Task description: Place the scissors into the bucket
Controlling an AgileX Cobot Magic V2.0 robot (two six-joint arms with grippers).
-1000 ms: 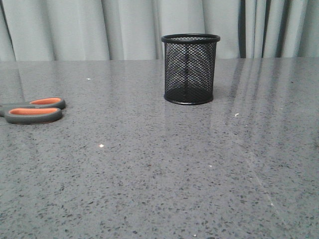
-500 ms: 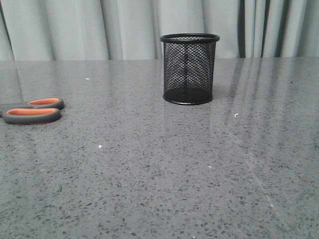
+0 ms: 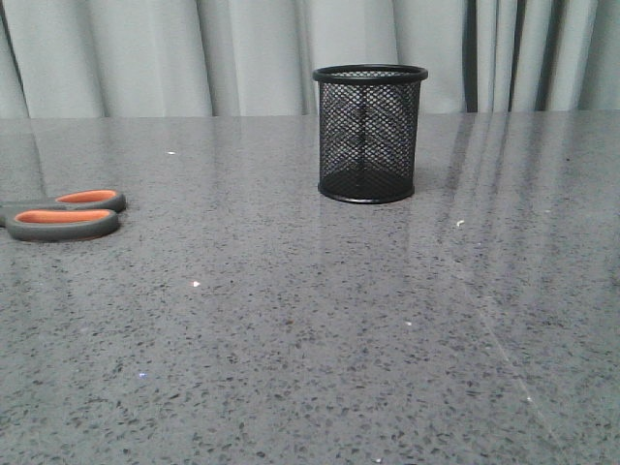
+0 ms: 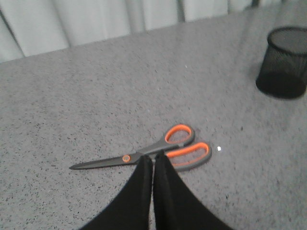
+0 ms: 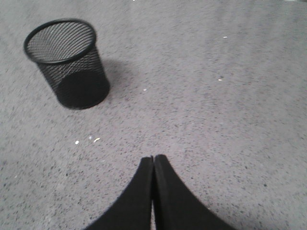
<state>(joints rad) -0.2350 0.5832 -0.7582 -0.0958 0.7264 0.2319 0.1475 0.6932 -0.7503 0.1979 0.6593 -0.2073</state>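
The scissors (image 3: 66,216), dark grey with orange-lined loops, lie flat on the grey table at the far left of the front view, blades cut off by the edge. In the left wrist view the whole scissors (image 4: 158,152) lie just beyond my left gripper (image 4: 153,157), which is shut and empty above them. The bucket (image 3: 369,134), a black mesh cup, stands upright at the table's middle back; it also shows in the left wrist view (image 4: 283,62) and the right wrist view (image 5: 67,62). My right gripper (image 5: 153,157) is shut and empty over bare table, apart from the bucket.
The grey speckled table (image 3: 320,329) runs back to a pale curtain (image 3: 242,53). Small white specks (image 3: 196,284) lie on the surface. No arm shows in the front view.
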